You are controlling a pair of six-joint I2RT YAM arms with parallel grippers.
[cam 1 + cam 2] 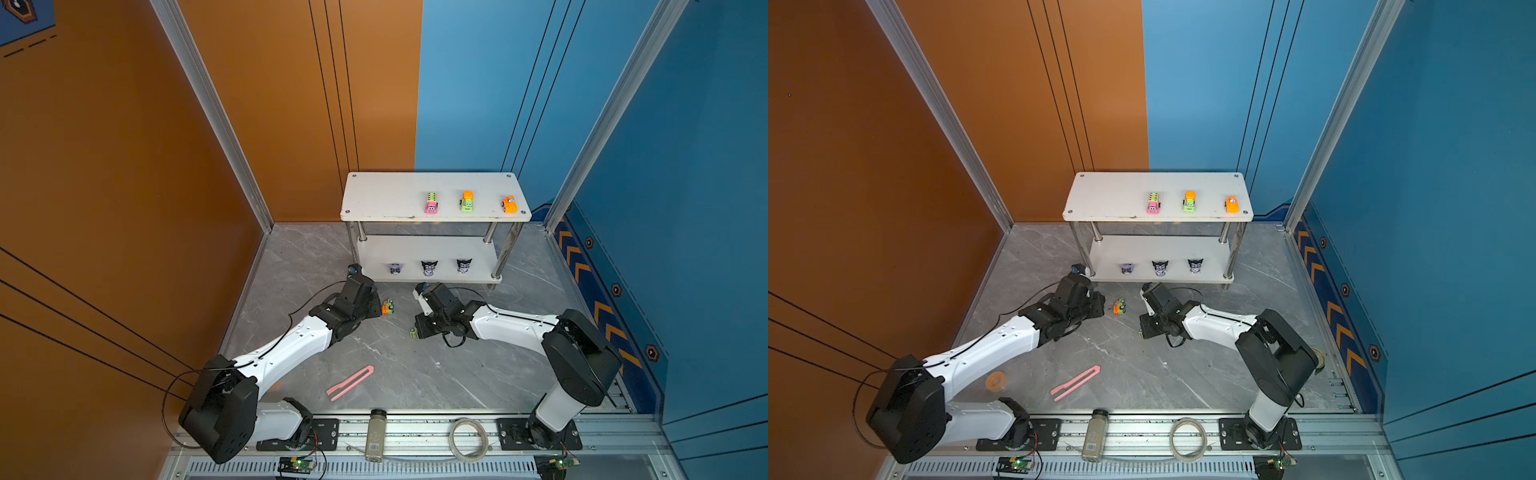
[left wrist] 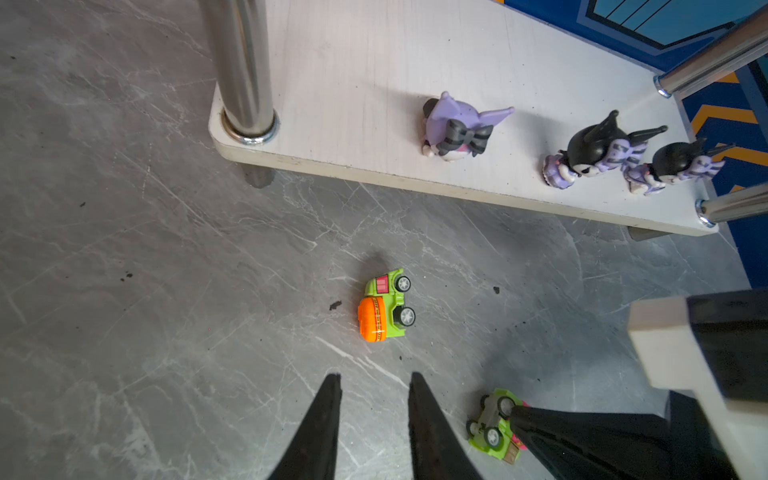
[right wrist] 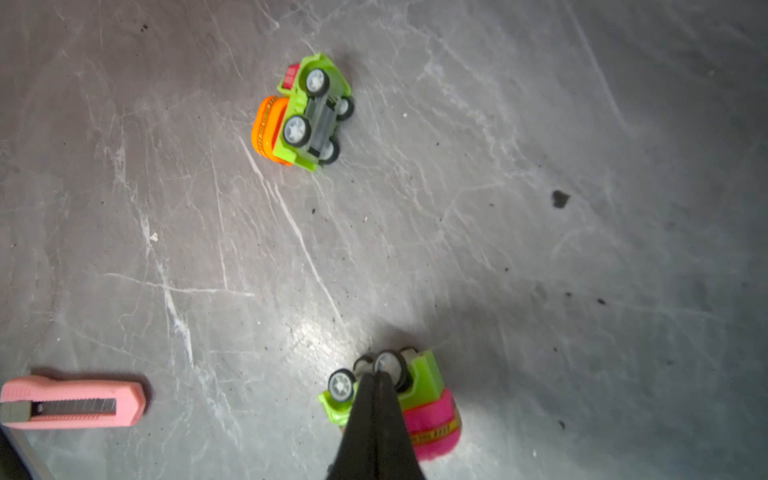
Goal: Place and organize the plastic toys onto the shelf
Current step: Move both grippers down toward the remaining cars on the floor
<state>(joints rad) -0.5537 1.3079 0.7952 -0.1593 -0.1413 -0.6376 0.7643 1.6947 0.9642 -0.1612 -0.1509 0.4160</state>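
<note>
Front rail: one grey bottle (image 1: 376, 434) with a black cap lies on its side. Its label carries a barcode and print too small to read. Just beside it lies one coil of pale tubing (image 1: 453, 439). One roll of orange tape (image 1: 989, 380) lies on the grey floor (image 1: 415, 374) by the left arm. One pink utility knife (image 1: 350, 382) lies on the floor between the arms, well apart from every toy, and its segmented blade shows in its slot in the right wrist view.

Cars counted: five, two on the floor and three on the shelf (image 1: 382, 195).
- The green-and-pink car (image 3: 428, 399) lies tipped over with its underside showing. A yellow band on its pink drum bears marks that cannot be read.
- The right gripper (image 3: 376, 376) has its fingers pressed together with no gap, and the tips touch this car among its wheels without enclosing it.
- The green-and-orange car (image 2: 384, 305) lies on its side just in front of the shelf.
- The left gripper (image 2: 374, 380) hangs short of that car with its fingers a little apart, holding nothing and touching nothing.

Lower tier, front edge: three figurines in a row, one purple-hooded figurine (image 1: 395, 268) and two black-eared figurines (image 1: 429, 268) (image 1: 464, 265), all apart from one another.

Top tier, right half: three cars in a row with gaps between them, one pink car (image 1: 431, 203), one green car (image 1: 467, 201) with an orange top, and one orange car (image 1: 509, 204).
</note>
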